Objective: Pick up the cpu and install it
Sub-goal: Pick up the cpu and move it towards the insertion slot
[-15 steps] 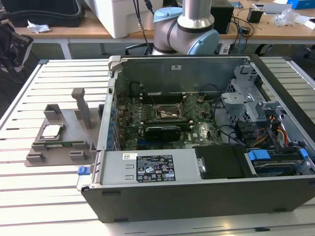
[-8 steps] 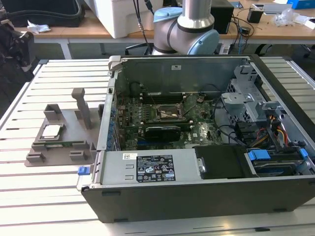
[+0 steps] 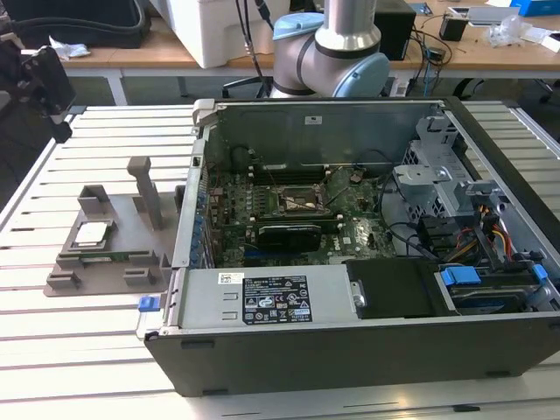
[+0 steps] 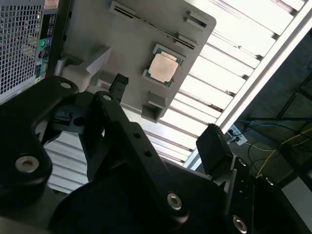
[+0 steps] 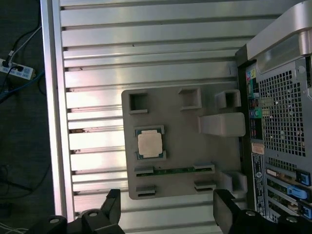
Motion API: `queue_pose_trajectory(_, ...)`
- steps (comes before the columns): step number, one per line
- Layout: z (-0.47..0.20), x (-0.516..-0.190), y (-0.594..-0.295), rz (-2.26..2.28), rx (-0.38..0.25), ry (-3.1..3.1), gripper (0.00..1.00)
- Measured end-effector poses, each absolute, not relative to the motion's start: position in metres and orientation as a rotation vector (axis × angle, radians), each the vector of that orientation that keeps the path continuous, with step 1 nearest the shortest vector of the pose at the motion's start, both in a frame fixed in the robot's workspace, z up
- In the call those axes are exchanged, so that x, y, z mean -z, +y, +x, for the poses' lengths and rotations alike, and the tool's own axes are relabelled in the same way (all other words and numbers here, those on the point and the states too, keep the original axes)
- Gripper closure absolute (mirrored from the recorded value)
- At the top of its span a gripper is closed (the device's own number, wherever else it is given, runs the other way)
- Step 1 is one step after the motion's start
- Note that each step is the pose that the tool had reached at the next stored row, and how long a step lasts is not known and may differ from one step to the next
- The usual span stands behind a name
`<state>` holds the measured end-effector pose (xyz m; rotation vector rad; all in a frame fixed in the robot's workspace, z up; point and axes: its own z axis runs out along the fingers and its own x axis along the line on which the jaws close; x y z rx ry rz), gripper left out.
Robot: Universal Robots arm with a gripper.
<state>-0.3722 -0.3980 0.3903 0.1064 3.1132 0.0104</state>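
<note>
The cpu (image 5: pixel 149 144) is a small square chip with a silver top. It lies flat in a recess of the grey holder plate (image 5: pixel 180 122) on the slatted table, beside the open computer case. It also shows in the exterior view (image 3: pixel 92 234) and in the second wrist view (image 4: pixel 162 67). My gripper (image 5: pixel 168 212) hangs above the plate's edge, well clear of the cpu. Its black fingers (image 5: pixel 112 209) are open, spread wide, with nothing between them. In the second wrist view the gripper (image 4: pixel 165 114) stands the same way. The socket (image 3: pixel 302 203) sits on the motherboard inside the case.
A long green circuit strip (image 5: pixel 174 170) lies in the plate next to the cpu. A tall grey post (image 3: pixel 144 188) rises from the plate. The case wall (image 3: pixel 194 175) stands at the plate's side. Cables and a drive cage (image 3: pixel 455 219) fill the case at the exterior view's right.
</note>
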Motion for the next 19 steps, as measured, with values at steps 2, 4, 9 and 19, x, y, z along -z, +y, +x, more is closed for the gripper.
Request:
queue_pose_trajectory(2,-0.372,-0.389,-0.397,0.087,-0.008,3.114,0.16)
queue_pose_trajectory(4,-0.372,-0.384,-0.397,0.076,-0.007,3.114,0.16)
queue_pose_trajectory(9,-0.372,-0.375,-0.395,0.001,-0.008,3.115,0.16)
queue_pose_trajectory(19,-0.373,-0.364,-0.395,-0.015,-0.009,3.115,0.16)
